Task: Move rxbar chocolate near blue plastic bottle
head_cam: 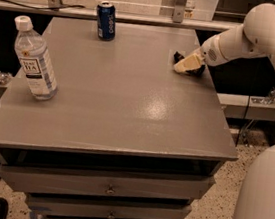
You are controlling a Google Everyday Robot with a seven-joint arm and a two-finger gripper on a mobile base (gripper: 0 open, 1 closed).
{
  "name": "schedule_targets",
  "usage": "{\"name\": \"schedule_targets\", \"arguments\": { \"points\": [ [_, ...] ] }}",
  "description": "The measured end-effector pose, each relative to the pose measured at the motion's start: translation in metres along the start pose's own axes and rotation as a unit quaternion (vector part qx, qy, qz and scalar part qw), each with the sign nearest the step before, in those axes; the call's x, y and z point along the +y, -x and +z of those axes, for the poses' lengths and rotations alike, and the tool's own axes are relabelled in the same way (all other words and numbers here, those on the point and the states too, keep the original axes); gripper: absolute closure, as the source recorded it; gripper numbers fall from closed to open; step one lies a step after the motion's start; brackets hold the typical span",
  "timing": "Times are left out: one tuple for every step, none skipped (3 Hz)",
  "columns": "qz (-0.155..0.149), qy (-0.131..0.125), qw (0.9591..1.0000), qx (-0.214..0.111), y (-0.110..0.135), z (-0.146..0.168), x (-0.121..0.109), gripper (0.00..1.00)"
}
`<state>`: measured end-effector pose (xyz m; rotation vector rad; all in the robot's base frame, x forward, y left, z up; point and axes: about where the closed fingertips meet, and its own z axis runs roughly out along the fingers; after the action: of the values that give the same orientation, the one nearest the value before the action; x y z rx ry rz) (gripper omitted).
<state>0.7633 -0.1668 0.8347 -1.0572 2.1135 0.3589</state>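
Note:
The blue plastic bottle (34, 61), clear with a white cap and white label, stands upright at the table's left edge. My gripper (186, 65) is low over the far right part of the table, reaching in from the right on the white arm. A small black thing (178, 57), which looks like the rxbar chocolate, shows just behind and under the gripper, mostly hidden by it. The bar and gripper are far to the right of the bottle, most of the table's width away.
A blue Pepsi can (106, 20) stands at the back of the grey table (117, 109), left of centre. The table has drawers below its front edge. My white arm (258, 36) crosses the right side. A rail runs behind the table.

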Motion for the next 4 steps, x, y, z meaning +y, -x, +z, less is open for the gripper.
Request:
{"name": "schedule_targets", "arguments": {
  "points": [
    [0.005,0.002,1.0000,0.002,-0.001,0.001,-0.001,0.64],
    [0.011,0.011,0.9999,0.003,-0.003,0.000,0.002,0.87],
    [0.013,0.036,0.9993,-0.002,0.011,-0.004,0.017,1.00],
    [0.005,0.063,0.9977,-0.023,0.044,-0.007,0.043,1.00]
  ]
}}
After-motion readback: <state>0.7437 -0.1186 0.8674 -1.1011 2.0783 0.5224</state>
